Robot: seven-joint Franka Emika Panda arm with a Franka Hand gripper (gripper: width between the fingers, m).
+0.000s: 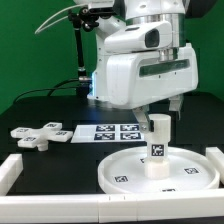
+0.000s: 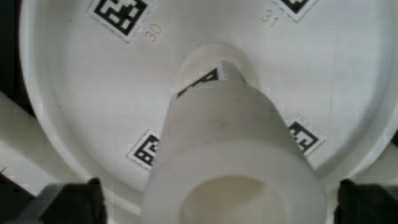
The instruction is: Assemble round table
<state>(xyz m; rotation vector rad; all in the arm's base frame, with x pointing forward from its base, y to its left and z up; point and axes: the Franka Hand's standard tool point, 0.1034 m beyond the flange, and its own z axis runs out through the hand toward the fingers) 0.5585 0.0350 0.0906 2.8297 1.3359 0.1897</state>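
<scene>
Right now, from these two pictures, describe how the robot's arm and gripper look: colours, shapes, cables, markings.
The arm is a bulky, glossy white shell with rounded edges and a dark grey band across its face. Thin black cables arch behind it. The gripper ends in two dark fingers, barely visible in the wrist view. No lettering is legible on the arm.

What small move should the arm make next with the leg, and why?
Probably twist the short white cylindrical leg into the large white rimmed round disc: it stands upright at its middle between the jaws; the white cross-shaped foot piece lies aside.
</scene>
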